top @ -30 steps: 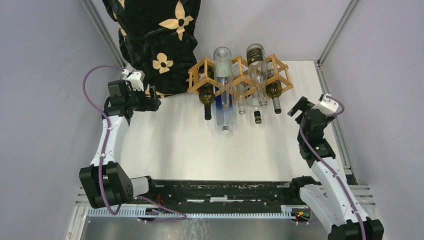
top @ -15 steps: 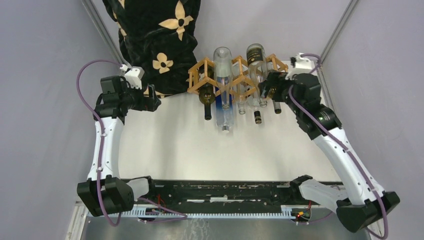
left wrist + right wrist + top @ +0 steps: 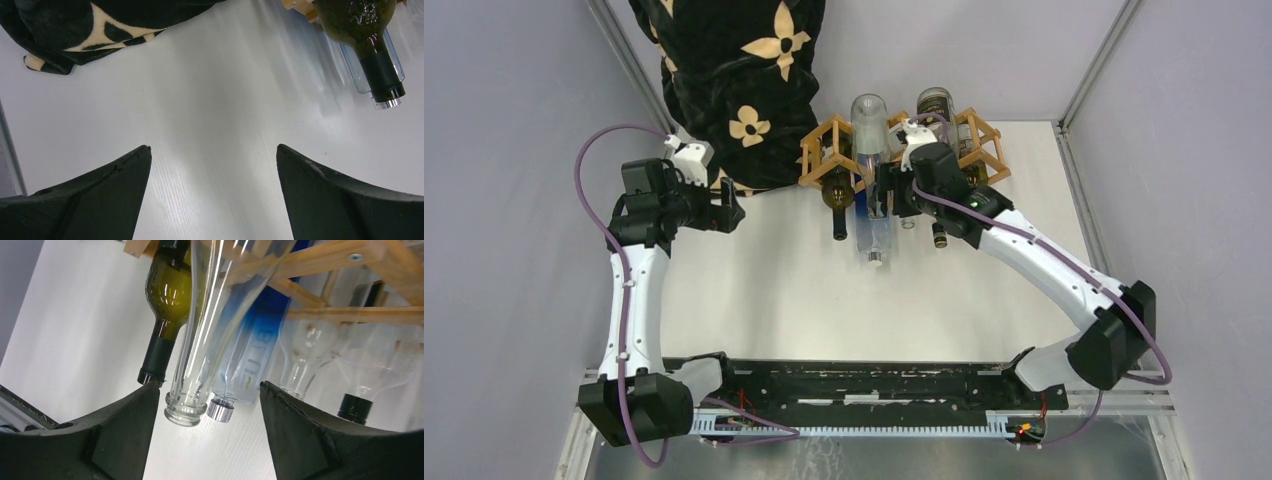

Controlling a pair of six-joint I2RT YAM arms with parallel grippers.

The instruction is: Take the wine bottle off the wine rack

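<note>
We find the right gripper (image 3: 208,386) spread, its fingers straddling the neck of the clear wine bottle (image 3: 199,340), no pinch yet (the neck juts free of the wine rack (image 3: 330,257), hence the approach there). The left gripper (image 3: 214,149) hangs wide apart over the table (image 3: 215,90), well aside.

Counted 7 bottles I can actually see: 2 dark green bottles (image 3: 167,295), 1 blue-tinted bottle (image 3: 255,355) with a silver cap, and 4 clear ones: a long-necked clear bottle (image 3: 200,340), a plain clear bottle (image 3: 305,345), a black-capped clear bottle (image 3: 356,407) and a labelled bottle (image 3: 935,101) up top. The right arm (image 3: 1044,260) could be hiding more, can't tell. Besides that: 1 wooden wine rack (image 3: 824,140), 2 robot arms counting the left arm (image 3: 629,290), 1 black cloth with cream flowers (image 3: 734,70), 1 white table (image 3: 774,290).
</note>
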